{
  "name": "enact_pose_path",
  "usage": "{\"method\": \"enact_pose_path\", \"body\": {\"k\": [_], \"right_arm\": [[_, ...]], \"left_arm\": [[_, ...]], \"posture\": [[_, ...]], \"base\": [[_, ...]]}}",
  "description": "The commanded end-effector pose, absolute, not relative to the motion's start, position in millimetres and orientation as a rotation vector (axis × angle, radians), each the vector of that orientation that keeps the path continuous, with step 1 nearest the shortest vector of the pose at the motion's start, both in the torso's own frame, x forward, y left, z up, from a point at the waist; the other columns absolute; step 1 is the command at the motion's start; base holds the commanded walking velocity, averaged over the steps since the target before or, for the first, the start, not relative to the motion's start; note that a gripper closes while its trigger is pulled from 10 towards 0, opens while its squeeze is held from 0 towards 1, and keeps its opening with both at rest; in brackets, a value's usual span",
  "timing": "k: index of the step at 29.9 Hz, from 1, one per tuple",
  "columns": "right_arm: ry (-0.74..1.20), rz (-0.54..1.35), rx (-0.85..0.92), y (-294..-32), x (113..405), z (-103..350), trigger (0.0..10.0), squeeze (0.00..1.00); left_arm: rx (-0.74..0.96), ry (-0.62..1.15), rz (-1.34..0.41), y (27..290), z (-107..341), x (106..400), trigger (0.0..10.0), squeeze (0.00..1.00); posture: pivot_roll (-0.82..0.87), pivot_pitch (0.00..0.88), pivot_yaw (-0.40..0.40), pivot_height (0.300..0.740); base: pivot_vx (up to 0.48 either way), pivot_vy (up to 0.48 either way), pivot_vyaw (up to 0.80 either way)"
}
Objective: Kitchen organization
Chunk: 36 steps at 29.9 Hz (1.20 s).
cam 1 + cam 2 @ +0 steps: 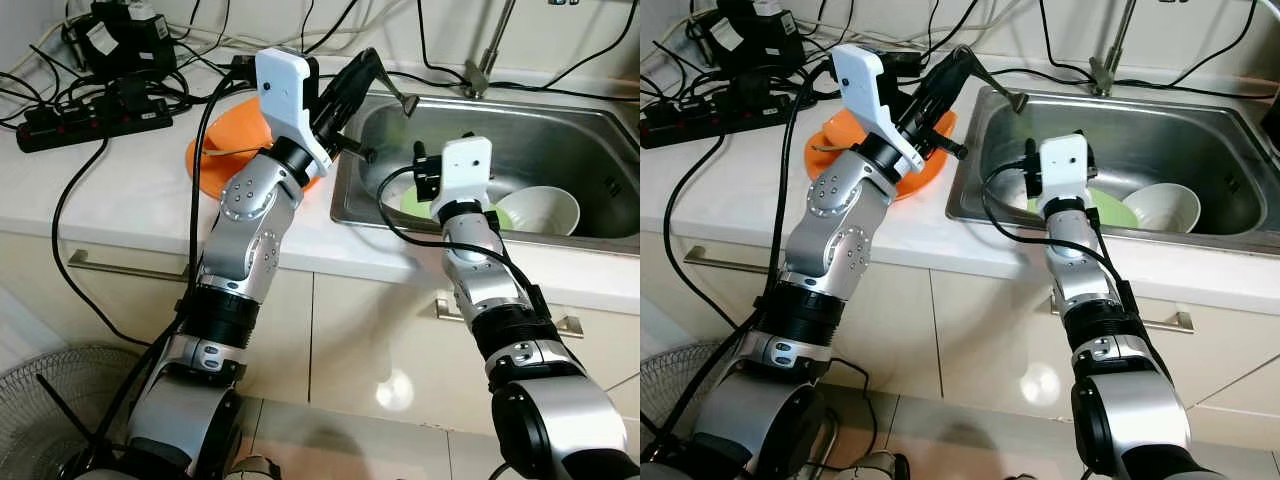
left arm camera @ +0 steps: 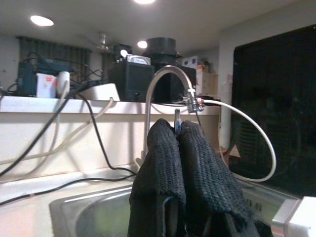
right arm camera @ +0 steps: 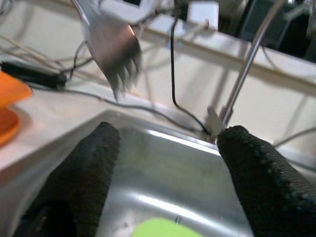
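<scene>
Black power strip (image 1: 90, 125) and tangled cables (image 1: 70, 190) on white counter (image 1: 120, 200)

Silver fork (image 3: 112, 47) held tilted above the steel sink's (image 1: 560, 125) left rim.

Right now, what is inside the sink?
Inside the sink lie a white bowl and a green plate. The right gripper's wrist covers part of the plate.

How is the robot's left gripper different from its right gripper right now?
The left gripper is shut on a fork, raised over the sink's far-left corner; the right gripper is open and holds nothing. The left arm reaches across from beside the orange plate; the right gripper hangs low above the green plate. Both have black fingers.
</scene>
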State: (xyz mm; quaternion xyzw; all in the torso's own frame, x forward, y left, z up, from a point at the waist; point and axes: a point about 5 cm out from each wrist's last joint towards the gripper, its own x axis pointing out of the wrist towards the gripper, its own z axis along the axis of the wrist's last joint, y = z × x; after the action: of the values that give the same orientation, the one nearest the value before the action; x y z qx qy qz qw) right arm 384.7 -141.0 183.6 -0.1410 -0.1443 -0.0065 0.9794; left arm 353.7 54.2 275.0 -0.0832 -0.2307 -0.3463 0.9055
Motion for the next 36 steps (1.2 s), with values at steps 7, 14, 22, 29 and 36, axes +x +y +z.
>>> {"method": "enact_pose_path", "body": {"k": [7,14,22,29,36], "right_arm": [[-0.394,0.047,-0.299,-128.5,380.2,195.6,10.0,0.00],[-0.406,0.052,-0.295,-126.0,379.1,196.9,10.0,0.00],[-0.423,0.083,-0.286,-119.2,376.9,197.7,10.0,0.00],[-0.439,0.108,-0.280,-115.5,375.5,199.4,10.0,0.00],[-0.444,0.121,-0.274,-113.6,374.6,199.6,10.0,0.00]], "left_arm": [[-0.178,-0.464,-0.764,51.7,275.1,348.0,10.0,0.00],[-0.166,-0.419,-0.798,48.6,268.5,345.8,10.0,0.00],[-0.157,-0.386,-0.823,46.6,262.9,344.4,10.0,0.00],[-0.105,-0.332,-0.860,42.4,252.8,342.3,10.0,0.00],[-0.092,-0.325,-0.867,41.4,251.2,341.3,10.0,0.00]], "posture": [[0.11,0.023,0.034,0.740],[0.12,0.025,0.034,0.740],[0.12,0.027,0.036,0.740],[0.12,0.028,0.036,0.740],[0.12,0.029,0.038,0.740]], "base": [[0.000,0.000,0.00],[0.000,0.000,0.00],[0.000,0.000,0.00],[0.000,0.000,0.00],[0.000,0.000,0.00]]}}
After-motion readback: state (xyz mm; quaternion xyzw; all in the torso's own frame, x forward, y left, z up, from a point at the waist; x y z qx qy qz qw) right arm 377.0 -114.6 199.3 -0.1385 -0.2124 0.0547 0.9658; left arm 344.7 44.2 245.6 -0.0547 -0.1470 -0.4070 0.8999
